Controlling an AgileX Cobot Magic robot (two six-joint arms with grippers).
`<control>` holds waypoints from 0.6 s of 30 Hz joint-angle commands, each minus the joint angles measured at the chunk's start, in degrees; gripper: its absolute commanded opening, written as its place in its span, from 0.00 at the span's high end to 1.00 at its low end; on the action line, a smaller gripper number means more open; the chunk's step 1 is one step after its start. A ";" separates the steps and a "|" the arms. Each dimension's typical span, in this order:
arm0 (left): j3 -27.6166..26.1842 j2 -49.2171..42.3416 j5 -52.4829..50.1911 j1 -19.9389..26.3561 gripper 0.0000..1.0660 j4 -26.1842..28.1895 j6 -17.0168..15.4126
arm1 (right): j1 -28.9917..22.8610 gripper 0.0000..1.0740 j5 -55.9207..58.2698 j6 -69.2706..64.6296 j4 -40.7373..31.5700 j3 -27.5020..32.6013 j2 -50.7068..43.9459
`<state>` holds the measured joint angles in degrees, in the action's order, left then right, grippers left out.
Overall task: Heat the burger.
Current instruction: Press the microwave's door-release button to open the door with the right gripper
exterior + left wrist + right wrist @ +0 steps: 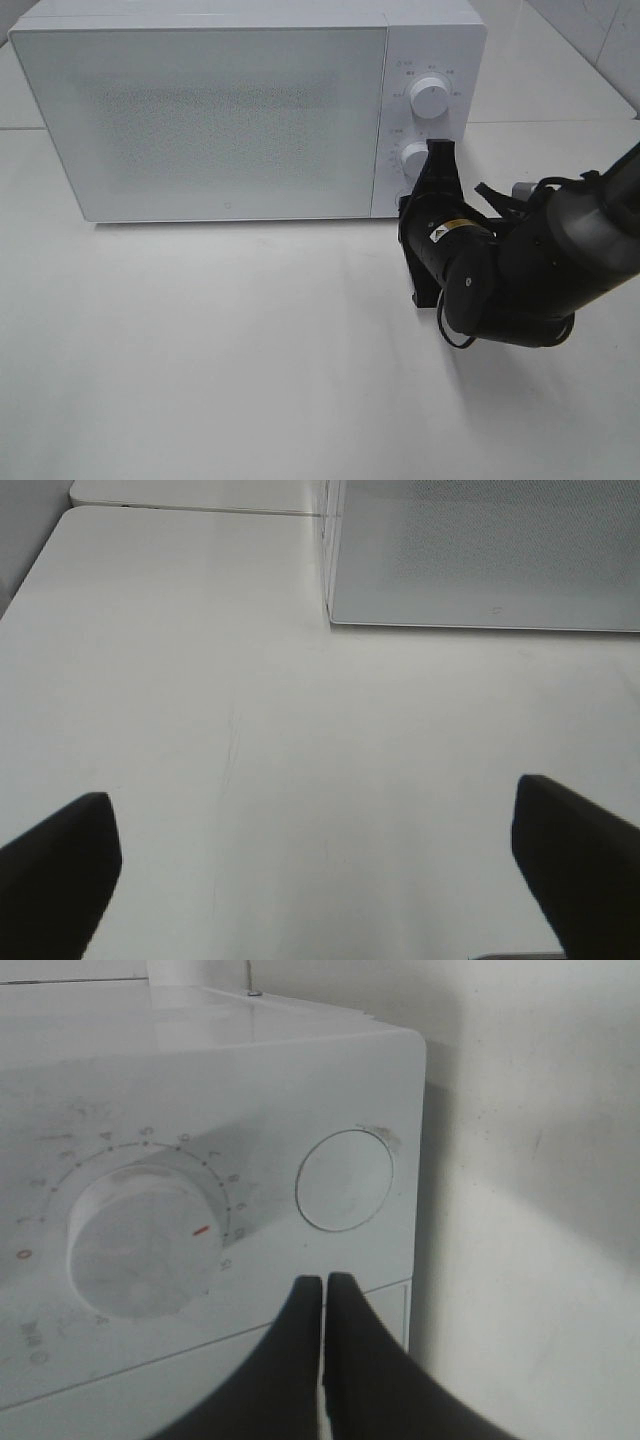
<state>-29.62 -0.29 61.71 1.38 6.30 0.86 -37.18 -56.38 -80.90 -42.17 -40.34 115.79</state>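
Right wrist: joined fingers (300, 1360) near dial (140, 1245)

The white bench (250, 380) I work over is matte and evenly lit by soft, diffuse light. A thin seam (560, 122) crosses it where a second slab joins behind. Past its far right corner I see a white tiled wall (610, 35).

A white microwave (210, 110), door shut, stands on the white table (200, 350).
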 commanded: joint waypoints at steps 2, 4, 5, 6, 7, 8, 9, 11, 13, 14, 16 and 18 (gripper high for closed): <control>0.06 -0.34 -0.40 0.06 0.05 0.00 0.11 | 1.32 1.00 1.20 0.86 0.57 -2.75 1.89; 0.06 -0.34 -0.40 0.06 0.05 0.00 0.11 | 1.95 1.00 1.49 0.86 0.57 -4.07 2.92; 0.06 -0.34 -0.40 0.06 0.05 0.00 0.11 | 2.06 1.00 1.83 0.86 0.63 -4.58 3.32; 0.06 -0.34 -0.40 0.06 0.05 0.00 0.11 | 2.06 1.00 1.83 0.86 0.63 -4.58 3.32; 0.06 -0.34 -0.40 0.06 0.05 0.00 0.11 | 2.86 1.00 2.35 1.09 0.57 -5.73 3.78; 0.06 -0.34 -0.40 0.06 0.05 0.00 0.11 | 3.32 1.00 2.41 1.78 0.52 -6.82 4.24; 0.06 -0.34 -0.40 0.06 0.05 0.00 0.11 | 3.32 1.00 2.41 1.78 0.52 -6.82 4.24; 0.06 -0.34 -0.40 0.06 0.05 0.00 0.11 | 4.07 1.00 3.04 2.41 0.69 -7.96 5.21; 0.06 -0.34 -0.40 0.06 0.05 0.00 0.11 | 4.07 1.00 3.27 2.35 0.46 -8.37 5.56; 0.06 -0.34 -0.40 0.06 0.05 0.00 0.11 | 4.47 1.00 3.61 2.29 0.29 -8.88 6.30; 0.06 -0.34 -0.40 0.06 0.05 0.00 0.11 | 4.47 1.00 3.61 2.29 0.29 -9.00 6.70; 0.06 -0.34 -0.40 0.06 0.05 0.00 0.11 | 4.47 1.00 3.44 2.35 -0.40 -9.28 7.22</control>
<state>-29.62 -0.29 61.71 1.38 6.30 0.86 -33.00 -53.23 -79.41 -42.46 -48.99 122.84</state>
